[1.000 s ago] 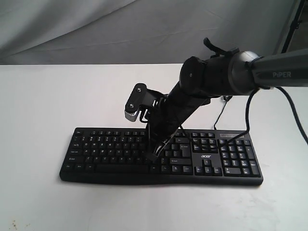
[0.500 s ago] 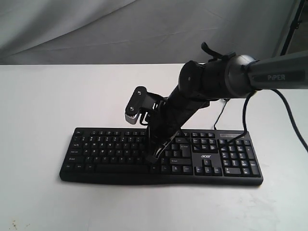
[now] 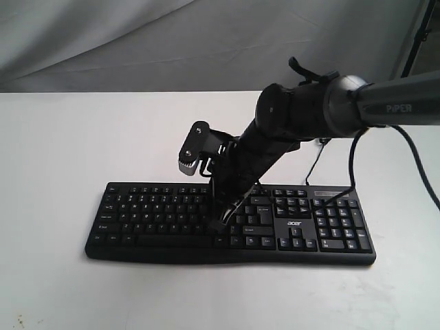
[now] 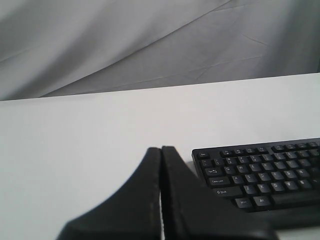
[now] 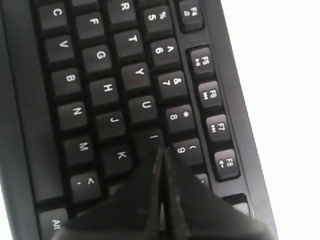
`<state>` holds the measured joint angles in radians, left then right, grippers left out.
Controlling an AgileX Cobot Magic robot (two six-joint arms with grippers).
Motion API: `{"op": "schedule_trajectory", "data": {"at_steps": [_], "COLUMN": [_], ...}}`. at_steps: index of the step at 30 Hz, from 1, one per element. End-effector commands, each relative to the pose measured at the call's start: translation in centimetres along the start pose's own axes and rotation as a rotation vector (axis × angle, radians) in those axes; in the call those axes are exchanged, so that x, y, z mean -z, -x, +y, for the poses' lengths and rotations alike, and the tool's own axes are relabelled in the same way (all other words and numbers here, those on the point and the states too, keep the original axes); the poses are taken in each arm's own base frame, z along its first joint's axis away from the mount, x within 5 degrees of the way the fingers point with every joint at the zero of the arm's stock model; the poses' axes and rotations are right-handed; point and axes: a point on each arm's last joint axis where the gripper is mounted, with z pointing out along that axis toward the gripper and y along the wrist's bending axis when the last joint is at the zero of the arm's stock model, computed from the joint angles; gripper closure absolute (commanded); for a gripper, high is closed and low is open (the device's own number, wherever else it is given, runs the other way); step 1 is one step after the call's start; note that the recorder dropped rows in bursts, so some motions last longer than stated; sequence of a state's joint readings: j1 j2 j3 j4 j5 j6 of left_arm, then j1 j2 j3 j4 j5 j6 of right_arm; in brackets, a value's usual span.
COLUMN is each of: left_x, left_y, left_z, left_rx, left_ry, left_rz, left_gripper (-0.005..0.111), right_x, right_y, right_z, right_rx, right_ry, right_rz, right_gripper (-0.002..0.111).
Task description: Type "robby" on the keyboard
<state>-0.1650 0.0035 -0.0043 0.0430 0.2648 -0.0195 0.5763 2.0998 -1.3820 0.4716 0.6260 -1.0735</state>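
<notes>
My right arm (image 3: 385, 106) slants down onto the keyboard (image 3: 151, 213), right gripper (image 5: 161, 152) pinched together at the I key (image 5: 147, 140) (wrist cam only); left gripper (image 4: 161, 150) is clenched too.

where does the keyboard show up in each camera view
Exterior view: keyboard lies across the lower middle, under the right arm.
Left wrist view: its Caps Lock end, beyond the left hand.
Right wrist view: its keys fill most of the picture.
Shared landmark: the white table.
</notes>
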Motion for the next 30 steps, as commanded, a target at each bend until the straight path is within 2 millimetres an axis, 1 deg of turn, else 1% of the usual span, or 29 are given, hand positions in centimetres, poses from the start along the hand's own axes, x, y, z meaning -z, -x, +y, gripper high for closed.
{"op": "schedule_trajectory", "data": {"at_steps": [1,3,9,11,18,21,24,26,28,30], "left_x": [0.0,0.0,0.0,0.0,0.0,0.0,0.0,0.0,0.0,0.0], "left_y": [-0.1,-0.1,-0.1,-0.1,-0.1,-0.1,-0.1,-0.1,-0.1,-0.1], "left_z": [0.0,0.0,0.0,0.0,0.0,0.0,0.0,0.0,0.0,0.0], "left_rx": [-0.003,-0.003,-0.003,-0.003,-0.003,-0.003,-0.003,-0.003,-0.003,-0.003], "left_ry": [-0.005,-0.005,-0.005,-0.005,-0.005,-0.005,-0.005,-0.005,-0.005,-0.005], "left_rz": [-0.005,-0.005,-0.005,-0.005,-0.005,-0.005,-0.005,-0.005,-0.005,-0.005], "left_gripper": [0.107,0.107,0.107,0.107,0.107,0.107,0.107,0.107,0.107,0.107], "right_x": [1.3,1.1,0.5,0.4,0.2,0.2,-0.3,-1.1,-1.5,-1.5], "right_y": [1.3,1.8,3.6,4.0,4.5,4.5,4.3,4.0,3.9,3.9], "right_z": [0.5,1.1,3.7,4.1,4.7,4.7,4.7,4.6,4.5,4.5], "right_rx": [0.03,0.036,0.117,0.121,0.123,0.124,0.116,0.109,0.103,0.103], "right_ry": [-0.024,-0.024,0.025,0.022,0.048,0.046,0.052,0.056,0.045,0.045], "right_rz": [-0.04,-0.054,-0.09,-0.105,-0.138,-0.136,-0.13,-0.117,-0.118,-0.118], "right_gripper": [0.108,0.108,0.108,0.108,0.108,0.108,0.108,0.108,0.108,0.108]}}
